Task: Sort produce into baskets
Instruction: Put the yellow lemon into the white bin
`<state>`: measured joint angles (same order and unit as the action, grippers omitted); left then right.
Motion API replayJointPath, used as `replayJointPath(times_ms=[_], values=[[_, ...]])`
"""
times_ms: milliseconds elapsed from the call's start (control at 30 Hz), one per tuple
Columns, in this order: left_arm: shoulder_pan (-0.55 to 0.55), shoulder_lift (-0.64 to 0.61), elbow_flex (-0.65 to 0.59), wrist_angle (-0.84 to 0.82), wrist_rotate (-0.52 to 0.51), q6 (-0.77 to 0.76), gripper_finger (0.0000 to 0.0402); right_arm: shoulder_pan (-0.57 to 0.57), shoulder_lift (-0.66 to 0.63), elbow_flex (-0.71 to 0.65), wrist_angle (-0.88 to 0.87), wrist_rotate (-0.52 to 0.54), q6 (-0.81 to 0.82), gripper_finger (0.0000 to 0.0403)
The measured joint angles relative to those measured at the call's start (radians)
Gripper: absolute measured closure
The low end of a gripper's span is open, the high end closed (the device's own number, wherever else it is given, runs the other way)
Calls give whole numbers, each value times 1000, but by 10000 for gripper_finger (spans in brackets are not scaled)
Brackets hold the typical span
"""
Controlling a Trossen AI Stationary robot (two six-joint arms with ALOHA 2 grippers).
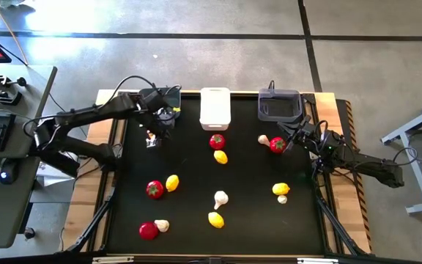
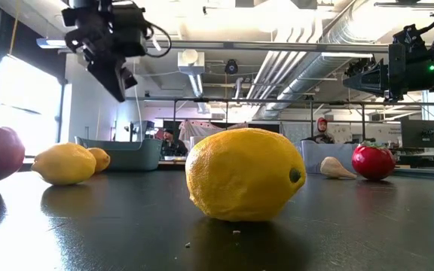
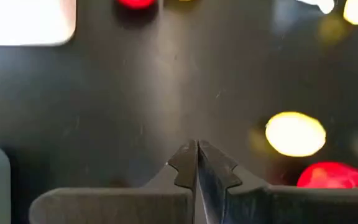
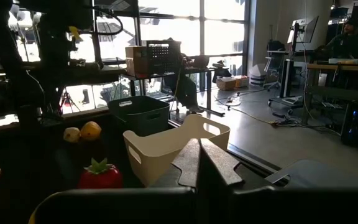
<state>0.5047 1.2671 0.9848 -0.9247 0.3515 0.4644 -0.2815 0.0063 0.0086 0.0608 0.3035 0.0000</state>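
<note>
Toy produce lies scattered on the black table (image 1: 189, 169): red pieces (image 1: 217, 141) (image 1: 154, 189), yellow lemons (image 1: 220, 156) (image 1: 172, 182) and whitish garlic pieces (image 1: 220, 197). A white basket (image 1: 215, 108) and a dark grey basket (image 1: 279, 105) stand at the far edge. Another dark basket (image 4: 138, 112) stands at the far left, mostly under my left arm. My left gripper (image 1: 152, 138) (image 3: 197, 163) is shut and hangs slanting down above bare table at the far left, holding nothing. My right gripper (image 4: 201, 158) is shut and level at the far right, above a red piece (image 1: 278, 145).
More produce lies near the front edge: a red piece (image 1: 149, 230), a garlic (image 1: 162, 225), a lemon (image 1: 216, 218); another lemon (image 1: 281, 189) is at the right. Bare table spreads between the left gripper and the white basket. People sit in the room beyond (image 2: 322, 129).
</note>
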Motion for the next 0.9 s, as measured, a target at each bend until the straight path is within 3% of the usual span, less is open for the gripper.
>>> replayJointPath(times_ms=[100, 267, 533, 667, 900], values=[[-1, -23, 0, -24, -39, 10, 401, 0, 0, 0, 0, 0, 0, 402], [-42, -65, 0, -112, -250, 104, 384, 0, 0, 0, 0, 0, 0, 402], [-75, 13, -7, -119, -299, 60, 287, 0, 0, 0, 0, 0, 0, 402], [-63, 73, -7, -92, -375, 45, 240, 0, 0, 0, 0, 0, 0, 402], [-33, 197, -8, -53, -449, 41, 193, 0, 0, 0, 0, 0, 0, 402]])
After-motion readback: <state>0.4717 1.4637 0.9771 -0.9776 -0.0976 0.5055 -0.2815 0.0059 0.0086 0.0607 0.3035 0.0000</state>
